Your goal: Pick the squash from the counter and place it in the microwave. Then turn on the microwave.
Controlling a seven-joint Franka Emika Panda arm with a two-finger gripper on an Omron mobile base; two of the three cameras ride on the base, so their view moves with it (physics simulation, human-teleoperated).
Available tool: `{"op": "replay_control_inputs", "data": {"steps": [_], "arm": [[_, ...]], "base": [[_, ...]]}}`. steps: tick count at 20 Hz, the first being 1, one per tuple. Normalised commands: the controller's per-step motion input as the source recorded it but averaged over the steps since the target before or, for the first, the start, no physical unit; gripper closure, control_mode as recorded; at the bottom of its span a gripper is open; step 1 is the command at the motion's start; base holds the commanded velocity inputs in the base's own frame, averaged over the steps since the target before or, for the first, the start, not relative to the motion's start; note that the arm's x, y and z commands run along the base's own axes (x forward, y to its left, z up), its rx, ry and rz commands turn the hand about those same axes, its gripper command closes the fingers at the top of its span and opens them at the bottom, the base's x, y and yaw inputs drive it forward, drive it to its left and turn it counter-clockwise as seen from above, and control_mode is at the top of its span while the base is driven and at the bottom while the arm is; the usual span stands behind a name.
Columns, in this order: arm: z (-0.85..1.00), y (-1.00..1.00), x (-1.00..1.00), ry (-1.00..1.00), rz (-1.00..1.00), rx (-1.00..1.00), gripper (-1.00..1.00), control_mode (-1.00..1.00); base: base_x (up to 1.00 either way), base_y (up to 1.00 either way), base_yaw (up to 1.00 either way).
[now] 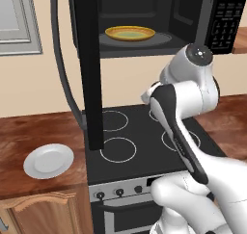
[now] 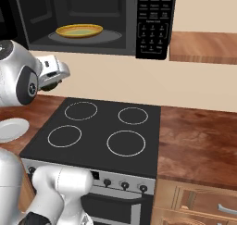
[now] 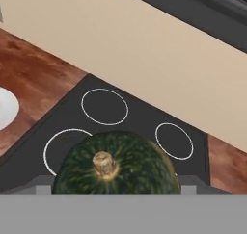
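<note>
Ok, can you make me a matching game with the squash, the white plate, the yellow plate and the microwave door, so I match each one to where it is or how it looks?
Things:
1. squash
2. white plate
3. yellow plate
4. microwave door

Places or states:
A. inside the microwave
B. swung open
C. close up at the bottom of the hand view, stem facing the camera
D. on the wooden counter beside the stove

Pairs: 1-C, 2-D, 3-A, 4-B
</note>
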Motion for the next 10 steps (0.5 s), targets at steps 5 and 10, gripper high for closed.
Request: {"op": "replay_control_inputs", "data": {"steps": [5, 10], "arm": [[0.44, -0.21, 0.00, -0.01, -0.07, 0.00, 1.00, -1.00], [0.29, -0.04, 0.08, -0.11, -0.01, 0.01, 1.00, -1.00]], "base": [[0.00, 0.00, 0.00], [0.00, 0.00, 0.00]]}}
